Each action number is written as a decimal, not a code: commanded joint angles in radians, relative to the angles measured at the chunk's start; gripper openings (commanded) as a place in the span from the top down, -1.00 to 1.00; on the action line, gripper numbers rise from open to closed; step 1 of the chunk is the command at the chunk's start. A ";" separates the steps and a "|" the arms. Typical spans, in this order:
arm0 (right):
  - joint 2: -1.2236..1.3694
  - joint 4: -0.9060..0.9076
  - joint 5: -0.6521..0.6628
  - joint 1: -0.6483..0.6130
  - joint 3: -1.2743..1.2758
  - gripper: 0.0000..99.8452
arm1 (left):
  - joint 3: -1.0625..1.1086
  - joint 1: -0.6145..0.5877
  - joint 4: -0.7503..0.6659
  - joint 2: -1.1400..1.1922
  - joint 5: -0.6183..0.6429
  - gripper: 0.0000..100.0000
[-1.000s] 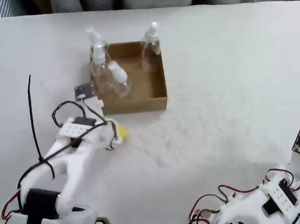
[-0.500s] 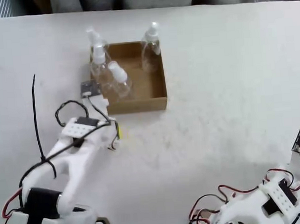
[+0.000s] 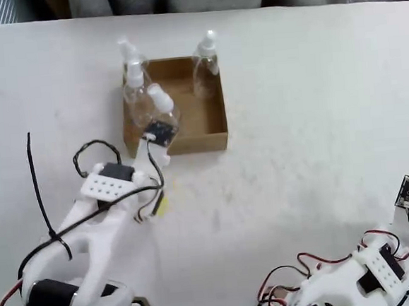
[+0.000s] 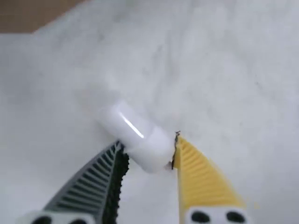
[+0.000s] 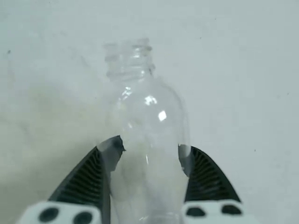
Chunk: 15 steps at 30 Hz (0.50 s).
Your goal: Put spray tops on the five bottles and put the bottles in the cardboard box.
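Note:
The cardboard box (image 3: 217, 127) sits at the middle back of the table, and its brown wall (image 4: 28, 14) is seen in the left wrist view. Several clear bottles with white spray tops stand in it or at its left wall, one (image 3: 204, 64) in the far right corner. My left gripper (image 3: 157, 203) (image 4: 147, 150) hangs over the table just in front of the box, shut on a white spray top (image 4: 135, 133). My right gripper (image 5: 148, 148) is shut around a clear bottle (image 5: 140, 93) whose threaded neck is bare.
The left arm (image 3: 90, 233) stretches from the near left corner toward the box. The right arm (image 3: 370, 271) is folded at the near right edge. White tabletop (image 3: 315, 116) lies open to the right of the box.
The left arm's wrist swung right, across the box's front left corner. Its gripper drew back from the box toward the near edge. The right arm kept still.

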 commanded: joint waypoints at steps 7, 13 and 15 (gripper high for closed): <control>0.007 -0.005 0.011 0.004 0.000 0.96 | -0.009 0.007 0.038 -0.050 0.081 0.39; 0.007 -0.005 0.011 0.004 0.000 0.96 | -0.011 0.004 0.032 -0.050 0.318 0.43; 0.007 -0.005 0.011 0.004 0.000 0.96 | -0.003 0.010 0.032 -0.050 0.350 0.43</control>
